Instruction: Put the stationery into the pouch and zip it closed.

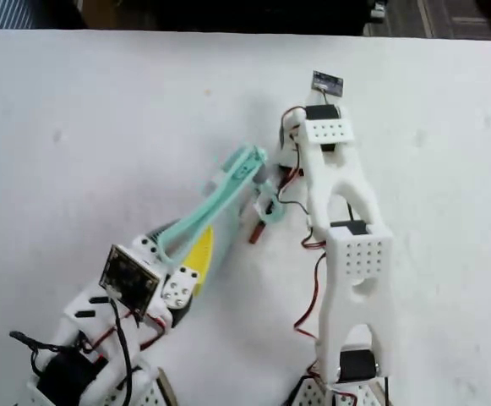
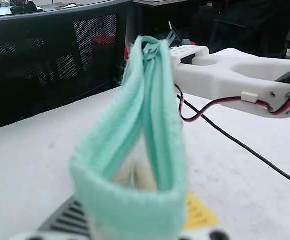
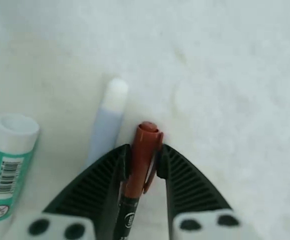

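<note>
My left gripper (image 1: 190, 264) is shut on one end of the mint-green pouch (image 1: 220, 199), which stretches from it toward the table's middle. In the left wrist view the pouch (image 2: 149, 125) stands on edge with its mouth gaping above the gripper (image 2: 135, 222). My right gripper (image 1: 264, 211) hangs just beside the pouch's far end, shut on a red-brown capped pen (image 1: 255, 233). The right wrist view shows that pen (image 3: 147, 135) pinched in the gripper (image 3: 144, 154) just above the table. A pale blue pen (image 3: 107, 125) and a green-and-white glue stick (image 3: 10, 160) lie next to it.
The white right arm (image 1: 355, 254) runs up the table's right half, with red and black wires (image 1: 308, 296) trailing beside it. It crosses behind the pouch in the left wrist view (image 2: 229, 75). The white table (image 1: 101, 127) is bare to the left and far side.
</note>
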`<act>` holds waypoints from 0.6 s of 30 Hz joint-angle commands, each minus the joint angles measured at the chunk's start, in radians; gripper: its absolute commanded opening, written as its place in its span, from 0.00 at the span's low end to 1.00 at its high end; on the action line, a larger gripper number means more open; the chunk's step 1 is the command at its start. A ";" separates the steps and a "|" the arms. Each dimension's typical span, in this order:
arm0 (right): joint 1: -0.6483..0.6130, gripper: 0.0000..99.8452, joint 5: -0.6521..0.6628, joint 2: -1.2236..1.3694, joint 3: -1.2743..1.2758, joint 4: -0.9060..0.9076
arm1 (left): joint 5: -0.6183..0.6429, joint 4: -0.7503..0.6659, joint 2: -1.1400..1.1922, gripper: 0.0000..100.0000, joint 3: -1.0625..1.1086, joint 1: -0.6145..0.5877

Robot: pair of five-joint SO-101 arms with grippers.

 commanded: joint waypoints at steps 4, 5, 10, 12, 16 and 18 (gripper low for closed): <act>0.008 0.02 0.002 -0.056 -0.098 0.156 | -0.005 0.003 -0.001 0.02 -0.021 0.019; 0.012 0.02 0.002 -0.077 -0.123 0.200 | -0.005 0.003 -0.001 0.02 -0.021 0.019; 0.036 0.02 0.054 -0.182 -0.232 0.363 | -0.005 0.003 -0.001 0.02 -0.021 0.019; 0.047 0.02 0.155 -0.226 -0.275 0.407 | -0.005 0.003 -0.001 0.02 -0.018 0.019; 0.073 0.02 0.315 -0.340 -0.321 0.449 | -0.005 0.003 -0.001 0.02 -0.018 0.019; 0.094 0.02 0.377 -0.415 -0.311 0.449 | -0.005 0.003 -0.001 0.02 -0.020 0.019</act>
